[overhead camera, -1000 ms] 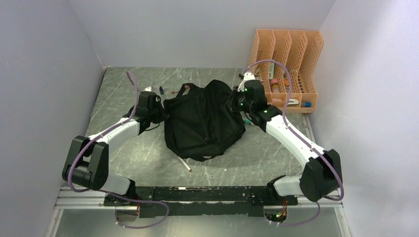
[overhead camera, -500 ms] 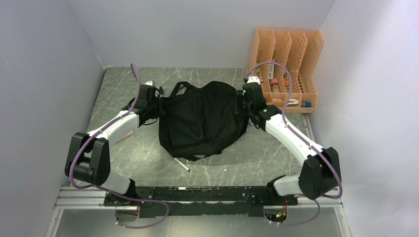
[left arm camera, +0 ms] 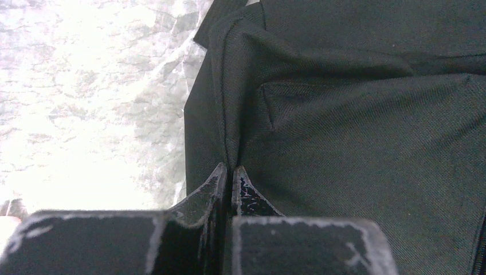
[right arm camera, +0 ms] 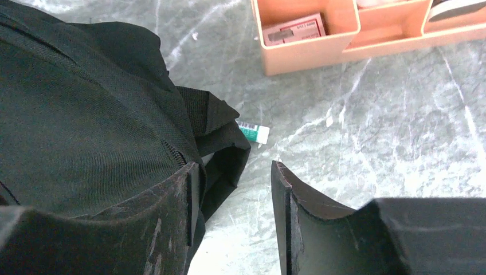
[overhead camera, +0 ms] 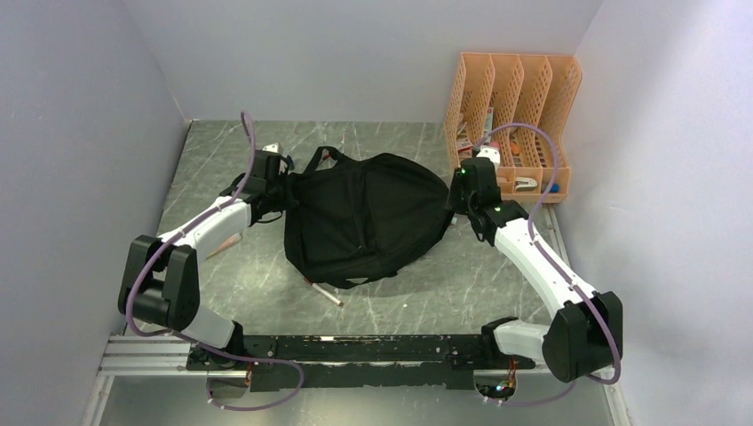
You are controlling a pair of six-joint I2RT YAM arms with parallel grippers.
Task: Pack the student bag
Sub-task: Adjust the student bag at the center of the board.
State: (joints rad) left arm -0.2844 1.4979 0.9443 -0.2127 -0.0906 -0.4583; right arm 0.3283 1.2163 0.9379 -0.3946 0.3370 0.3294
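The student bag [overhead camera: 364, 217], a large black fabric backpack, lies flat in the middle of the table. My left gripper [overhead camera: 286, 191] is at its left edge. In the left wrist view the left gripper [left arm camera: 230, 169] is shut on a raised fold of the bag's fabric [left arm camera: 344, 126]. My right gripper [overhead camera: 453, 200] is at the bag's right edge. In the right wrist view the right gripper [right arm camera: 235, 166] stands open. Its left finger [right arm camera: 172, 212] lies against the bag's side [right arm camera: 74, 114] by a zip. A black strap end [right arm camera: 220, 123] reaches into the gap, unheld.
An orange slotted file organiser [overhead camera: 515, 98] stands at the back right, with a pink box [right arm camera: 292, 30] in one compartment. A small green-and-white item [right arm camera: 253, 132] lies on the table beside the strap. A pencil-like stick [overhead camera: 327, 295] pokes out under the bag's near edge.
My right gripper has opened, let go of the bag and drawn back to the right. The bag has spread flatter. The left gripper keeps its hold and shifted slightly back.
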